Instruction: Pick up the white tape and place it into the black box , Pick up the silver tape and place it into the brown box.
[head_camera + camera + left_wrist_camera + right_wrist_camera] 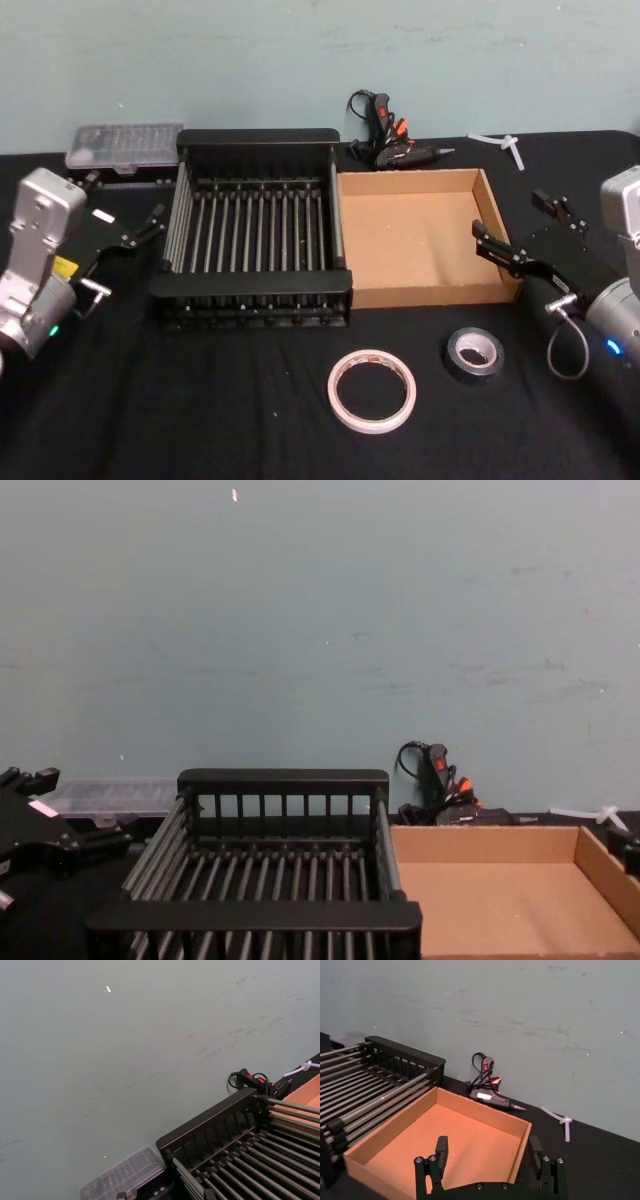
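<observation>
We have both tapes lying flat on the worktop, holes up, so neither has a long axis to line up with; what matters is which arm is closer. The silver tape [474,353] sits just below and inward of our right gripper [512,232], nearer the robot than its jaws, which stand spread wide and empty over the near right corner of the brown box [415,240]. The white tape [371,390] lies beside the silver one, a little farther inward and nearer the robot still, well apart from our left gripper [135,232], which is parked by the left wall of the black box [253,297]; its jaws hold nothing, and they are wide open. We judge the right arm nearer to both rolls, so it must draw back and drop onto the silver roll from above, jaws straddling its rim
</observation>
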You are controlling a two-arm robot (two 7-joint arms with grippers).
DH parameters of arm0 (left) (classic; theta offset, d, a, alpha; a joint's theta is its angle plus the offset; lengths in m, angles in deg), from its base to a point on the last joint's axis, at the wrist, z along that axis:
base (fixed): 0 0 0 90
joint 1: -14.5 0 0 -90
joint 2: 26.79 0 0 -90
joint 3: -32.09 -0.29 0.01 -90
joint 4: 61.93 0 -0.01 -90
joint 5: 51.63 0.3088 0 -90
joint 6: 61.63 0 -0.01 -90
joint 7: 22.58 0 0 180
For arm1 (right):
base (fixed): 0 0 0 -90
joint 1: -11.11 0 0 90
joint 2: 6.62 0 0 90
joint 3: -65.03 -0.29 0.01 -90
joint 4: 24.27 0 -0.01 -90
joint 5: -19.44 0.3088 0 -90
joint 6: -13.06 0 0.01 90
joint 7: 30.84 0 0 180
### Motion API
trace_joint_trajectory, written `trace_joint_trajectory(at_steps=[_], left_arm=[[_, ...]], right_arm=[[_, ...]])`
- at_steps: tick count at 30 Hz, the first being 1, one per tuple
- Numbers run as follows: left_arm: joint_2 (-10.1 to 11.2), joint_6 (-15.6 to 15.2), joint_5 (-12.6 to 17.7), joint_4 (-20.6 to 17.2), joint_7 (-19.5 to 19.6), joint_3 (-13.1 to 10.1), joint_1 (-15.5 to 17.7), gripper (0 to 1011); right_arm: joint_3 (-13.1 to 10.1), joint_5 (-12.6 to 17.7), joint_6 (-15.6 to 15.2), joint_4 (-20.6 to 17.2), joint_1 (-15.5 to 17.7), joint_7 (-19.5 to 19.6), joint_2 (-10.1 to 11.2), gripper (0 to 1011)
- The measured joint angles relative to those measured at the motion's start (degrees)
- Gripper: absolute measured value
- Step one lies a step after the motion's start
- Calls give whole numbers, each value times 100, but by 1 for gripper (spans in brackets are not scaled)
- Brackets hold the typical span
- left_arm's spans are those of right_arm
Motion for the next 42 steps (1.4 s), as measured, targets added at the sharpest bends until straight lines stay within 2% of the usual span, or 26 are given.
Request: trace_joint_trajectory(at_steps=[9,24,42], left_arm=[[0,0,0,0,0,0,0,1001],[0,0,0,0,0,0,0,1001],[0,0,0,0,0,0,0,1001]], right_arm=[[-129,31,-313,-359,352,-66,28,1002],[-317,56,-777,-678,832,-230,5,1002],[-470,-83,-1300,-909,1067,-425,-19,1002]])
